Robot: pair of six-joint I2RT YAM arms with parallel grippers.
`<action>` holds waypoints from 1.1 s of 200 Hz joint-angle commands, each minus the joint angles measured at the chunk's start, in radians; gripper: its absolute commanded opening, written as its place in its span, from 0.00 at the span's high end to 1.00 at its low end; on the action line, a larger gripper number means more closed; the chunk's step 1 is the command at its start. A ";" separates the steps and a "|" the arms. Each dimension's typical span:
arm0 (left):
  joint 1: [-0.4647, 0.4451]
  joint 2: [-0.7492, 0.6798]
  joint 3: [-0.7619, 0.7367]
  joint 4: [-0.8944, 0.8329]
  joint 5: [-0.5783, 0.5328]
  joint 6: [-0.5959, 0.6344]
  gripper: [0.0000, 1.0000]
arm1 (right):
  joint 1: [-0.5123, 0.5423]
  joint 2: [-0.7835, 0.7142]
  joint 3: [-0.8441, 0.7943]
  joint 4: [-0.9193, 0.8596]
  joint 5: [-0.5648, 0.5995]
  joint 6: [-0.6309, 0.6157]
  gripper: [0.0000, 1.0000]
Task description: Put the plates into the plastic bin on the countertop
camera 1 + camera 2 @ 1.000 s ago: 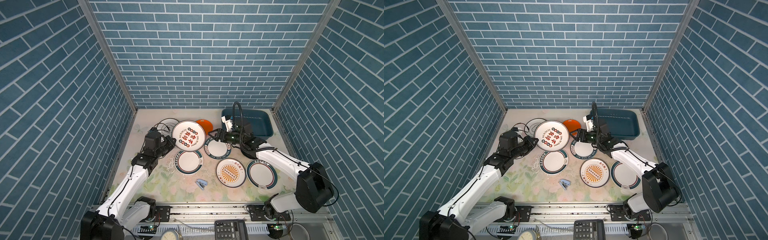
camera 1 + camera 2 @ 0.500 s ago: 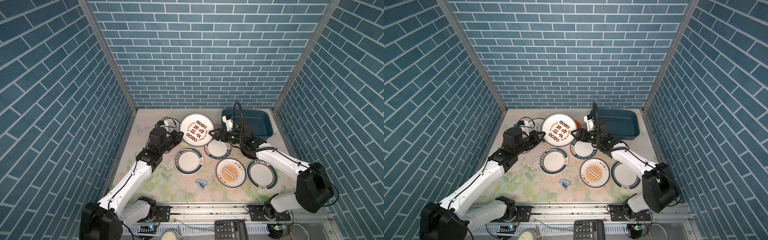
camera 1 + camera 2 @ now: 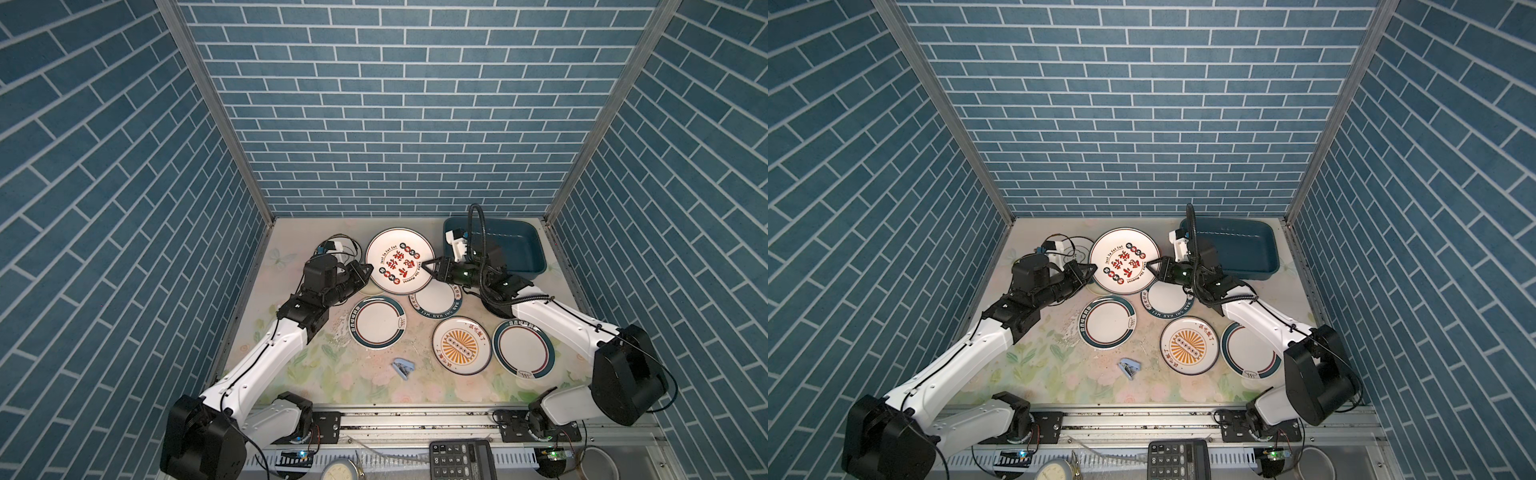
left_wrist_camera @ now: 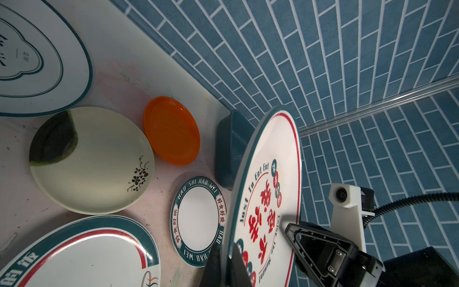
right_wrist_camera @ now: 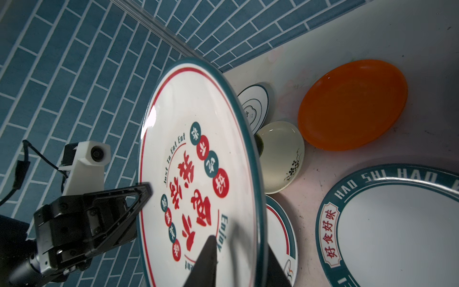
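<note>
A large white plate (image 3: 401, 259) (image 3: 1125, 259) with red characters and a teal rim hangs tilted above the countertop (image 3: 332, 374), left of the dark teal plastic bin (image 3: 524, 254) (image 3: 1246, 249). My left gripper (image 3: 368, 272) (image 4: 224, 248) is shut on its left rim. My right gripper (image 3: 428, 266) (image 5: 238, 246) is closing on the opposite rim, one finger on the face and one behind. On the countertop lie two teal-rimmed plates (image 3: 378, 322) (image 3: 523, 349), a lettered plate (image 3: 438, 297), a sunburst plate (image 3: 459, 343), an orange plate (image 4: 171, 130) and a cream plate (image 4: 92, 159).
A white plate (image 4: 29, 57) with a teal outline lies at the back left near loose cables (image 3: 336, 245). A small blue stapler (image 3: 403, 369) sits near the front. Brick walls close in three sides. A calculator (image 3: 461, 459) lies beyond the front rail.
The left arm raised the big plate and carried it right toward the right gripper, hiding the orange plate in both top views. The right gripper's jaws are closing on the plate's rim.
</note>
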State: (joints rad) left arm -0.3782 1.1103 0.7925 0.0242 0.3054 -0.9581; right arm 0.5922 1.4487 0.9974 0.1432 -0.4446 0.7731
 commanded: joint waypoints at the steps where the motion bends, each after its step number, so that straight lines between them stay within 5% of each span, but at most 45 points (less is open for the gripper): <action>1: -0.006 -0.010 0.025 0.049 0.012 -0.004 1.00 | 0.004 -0.007 -0.010 0.057 0.017 0.026 0.81; 30: -0.006 -0.005 0.026 0.049 0.020 -0.004 1.00 | 0.003 0.002 -0.003 0.086 0.002 0.046 1.00; 55: -0.007 -0.007 0.039 0.014 0.003 0.018 0.75 | 0.003 -0.008 -0.008 0.073 0.036 0.049 1.00; 80: -0.007 -0.015 0.050 -0.035 -0.021 0.047 0.21 | 0.001 -0.019 -0.010 0.060 0.064 0.050 1.00; 93: -0.006 -0.023 0.050 -0.051 -0.035 0.061 0.01 | -0.003 -0.022 -0.011 0.052 0.080 0.051 1.00; 133: -0.002 -0.035 0.106 -0.112 -0.104 0.096 0.00 | -0.056 -0.037 0.059 -0.075 0.127 0.049 1.00; 220: 0.035 -0.017 0.349 -0.504 -0.275 0.255 0.00 | -0.362 -0.050 0.237 -0.402 0.174 -0.016 1.00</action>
State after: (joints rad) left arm -0.3645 1.0943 1.1049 -0.3264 0.0872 -0.7773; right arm 0.2707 1.4410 1.1713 -0.1604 -0.3119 0.8215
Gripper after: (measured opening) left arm 0.996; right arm 0.076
